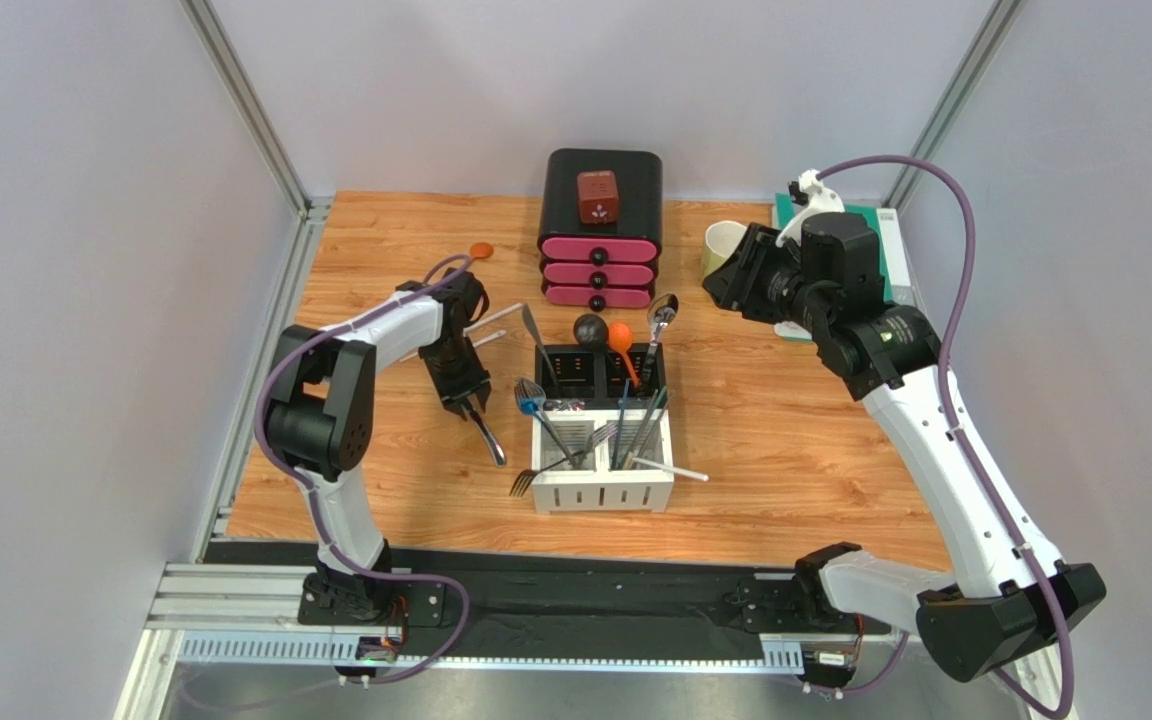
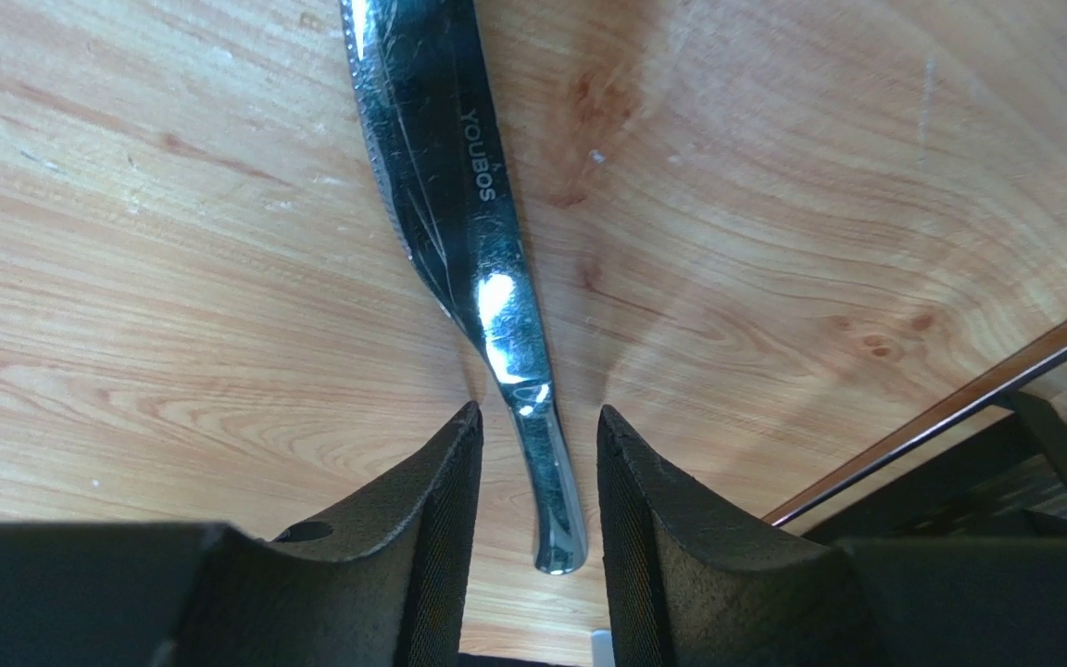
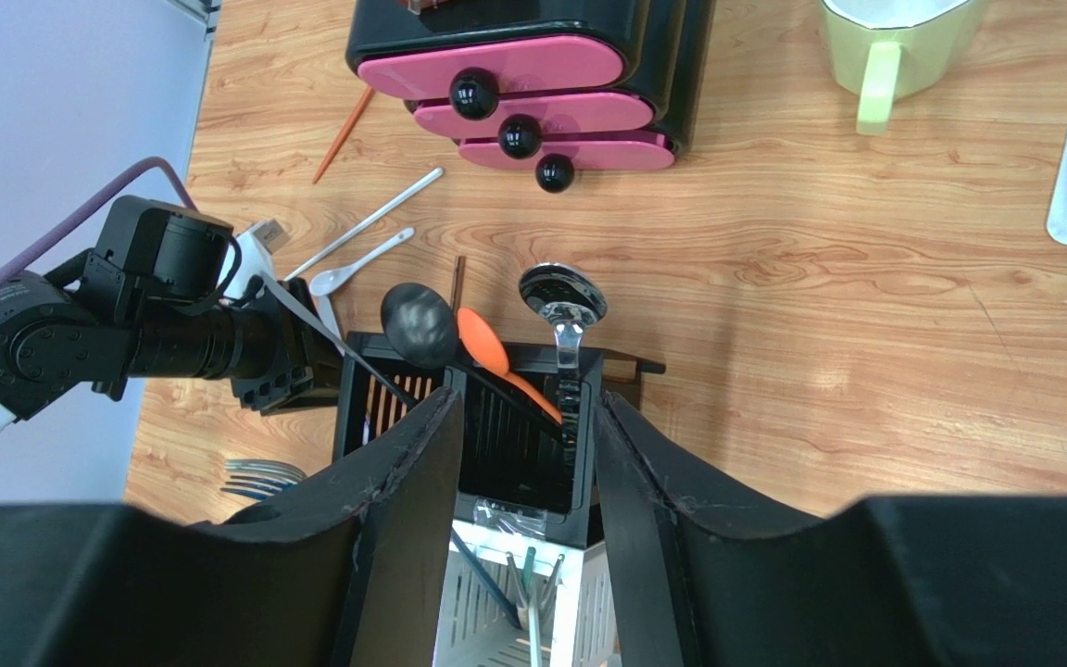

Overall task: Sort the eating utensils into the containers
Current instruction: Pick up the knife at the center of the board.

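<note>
My left gripper [image 2: 539, 417] is parted around the handle of the slim silver metal knife [image 2: 449, 167], not touching it yet; blade runs ahead and to the left.

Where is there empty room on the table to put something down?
Widest bare wood: right of the caddy, up to the right arm. Another patch: the near-left corner, before the left gripper. Crowded: between caddy and drawer box, and around the knife.
</note>
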Controlling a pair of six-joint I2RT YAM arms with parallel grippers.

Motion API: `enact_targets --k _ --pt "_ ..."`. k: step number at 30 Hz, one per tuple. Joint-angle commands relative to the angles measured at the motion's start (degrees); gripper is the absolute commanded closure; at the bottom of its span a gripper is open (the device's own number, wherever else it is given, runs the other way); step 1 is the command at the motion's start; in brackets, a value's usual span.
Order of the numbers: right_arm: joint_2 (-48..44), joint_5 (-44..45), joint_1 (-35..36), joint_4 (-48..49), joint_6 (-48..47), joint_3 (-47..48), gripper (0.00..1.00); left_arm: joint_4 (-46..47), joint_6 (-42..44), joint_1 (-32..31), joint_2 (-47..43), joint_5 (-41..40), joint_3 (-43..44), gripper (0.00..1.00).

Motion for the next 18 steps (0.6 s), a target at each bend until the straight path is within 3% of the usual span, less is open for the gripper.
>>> enact_targets --k 1,10,15,17,18 --pt "-0.4 -0.4 -1.0 1.4 -0.1 -0.4 0.55 -2.2 1.2 -0.4 -0.9 -1.4 0.2 0.58" --pt "-0.4 -1.3 -1.6 1.6 0.6 -1.1 0.55 -1.3 2.7 -0.4 0.1 -1.8 -1.8 0.64" --pt "-1.5 -1.7 -2.3 1.5 0.8 -1.6 0.55 -1.9 3.7 -0.4 1.2 -2.1 0.6 0.76" --pt "-1.9 -1.6 -2.5 1.5 0.6 -1.6 0.55 -2.0 3.7 -0.4 1.4 -1.7 0.9 0.88" --pt "-2.0 -1.4 -2.6 1.3 0.4 -1.5 0.55 -2.0 3.7 -0.4 1.6 -1.5 0.8 0.9"
